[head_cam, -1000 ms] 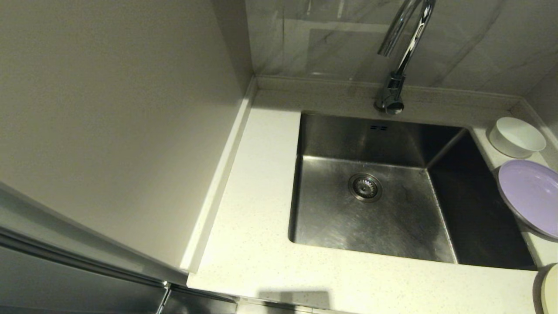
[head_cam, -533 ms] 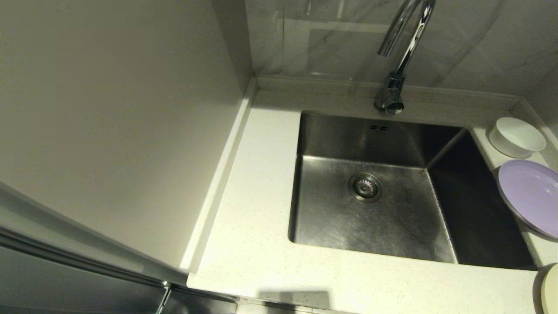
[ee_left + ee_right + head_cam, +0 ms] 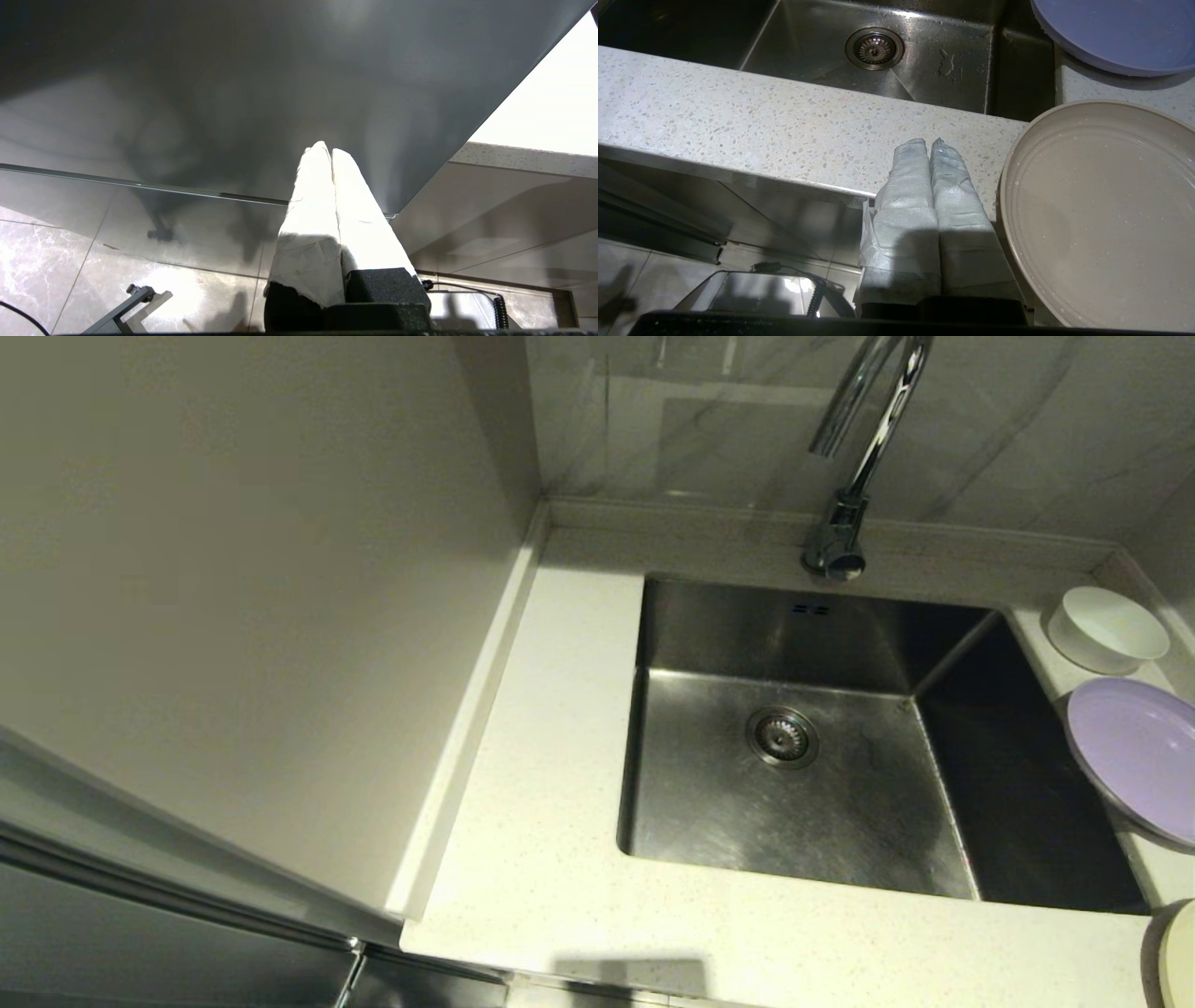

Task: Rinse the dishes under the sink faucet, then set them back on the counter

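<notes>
Dishes sit along the right side of the sink (image 3: 794, 747), all on the speckled stone tabletop (image 3: 551, 859): a small white bowl (image 3: 1106, 628) in the far right corner, a round lilac plate (image 3: 1141, 754) just nearer whose rim juts over the basin's edge, and a cream plate (image 3: 1104, 210) at the near right corner, dotted with water drops and reaching past the tabletop's front edge. The basin is a deep square of brushed steel with a round drain strainer (image 3: 782, 736), its floor bare. A chrome gooseneck faucet (image 3: 854, 457) rises behind it, against the low raised edge. To the left of the sink a broad strip of tabletop lies open up to the plain wall. The right claw (image 3: 927, 142), fingers wrapped in white and pressed together, is held just above the tabletop's front edge just beside the cream plate. The left claw (image 3: 325, 150), likewise pressed together, hangs low before a dark cabinet front. Nothing has shifted since a second ago.
</notes>
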### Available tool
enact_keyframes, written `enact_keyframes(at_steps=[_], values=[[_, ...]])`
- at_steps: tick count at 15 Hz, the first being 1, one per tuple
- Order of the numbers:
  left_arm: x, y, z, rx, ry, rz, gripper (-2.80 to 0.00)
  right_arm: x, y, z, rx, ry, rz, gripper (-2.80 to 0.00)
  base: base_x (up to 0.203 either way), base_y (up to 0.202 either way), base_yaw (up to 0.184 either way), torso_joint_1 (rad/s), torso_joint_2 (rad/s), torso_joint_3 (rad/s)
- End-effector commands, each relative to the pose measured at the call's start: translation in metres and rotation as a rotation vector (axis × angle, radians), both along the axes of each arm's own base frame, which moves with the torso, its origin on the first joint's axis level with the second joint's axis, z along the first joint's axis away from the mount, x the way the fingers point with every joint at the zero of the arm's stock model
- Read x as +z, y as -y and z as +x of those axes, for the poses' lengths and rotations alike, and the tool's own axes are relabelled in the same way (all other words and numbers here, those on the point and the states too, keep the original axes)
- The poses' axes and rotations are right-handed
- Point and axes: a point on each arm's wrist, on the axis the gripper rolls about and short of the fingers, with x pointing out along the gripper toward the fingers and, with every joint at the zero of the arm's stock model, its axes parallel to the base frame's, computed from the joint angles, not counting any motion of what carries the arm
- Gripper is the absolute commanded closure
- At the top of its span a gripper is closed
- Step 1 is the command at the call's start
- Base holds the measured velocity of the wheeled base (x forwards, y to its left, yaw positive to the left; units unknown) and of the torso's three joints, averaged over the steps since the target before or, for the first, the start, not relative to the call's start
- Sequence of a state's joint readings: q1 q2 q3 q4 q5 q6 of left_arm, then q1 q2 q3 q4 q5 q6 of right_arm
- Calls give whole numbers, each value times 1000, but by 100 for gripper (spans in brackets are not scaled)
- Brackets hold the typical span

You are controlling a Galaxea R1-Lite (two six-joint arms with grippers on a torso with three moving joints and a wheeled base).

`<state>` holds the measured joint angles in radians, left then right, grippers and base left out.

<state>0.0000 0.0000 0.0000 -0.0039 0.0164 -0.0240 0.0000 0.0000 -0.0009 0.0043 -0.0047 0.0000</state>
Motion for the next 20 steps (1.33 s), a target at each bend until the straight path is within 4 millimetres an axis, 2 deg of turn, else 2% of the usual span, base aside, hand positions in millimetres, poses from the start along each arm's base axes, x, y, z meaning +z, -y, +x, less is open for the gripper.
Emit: enact_keyframes(at_steps=[1, 20], values=[[0, 0, 0, 0, 2, -1, 0, 0, 0, 0, 2, 0, -2, 0, 0, 0, 0, 0, 0, 0], [0, 0, 0, 0, 2, -1, 0, 0, 0, 0, 0, 2, -2, 0, 0, 0, 0, 0, 0, 0]])
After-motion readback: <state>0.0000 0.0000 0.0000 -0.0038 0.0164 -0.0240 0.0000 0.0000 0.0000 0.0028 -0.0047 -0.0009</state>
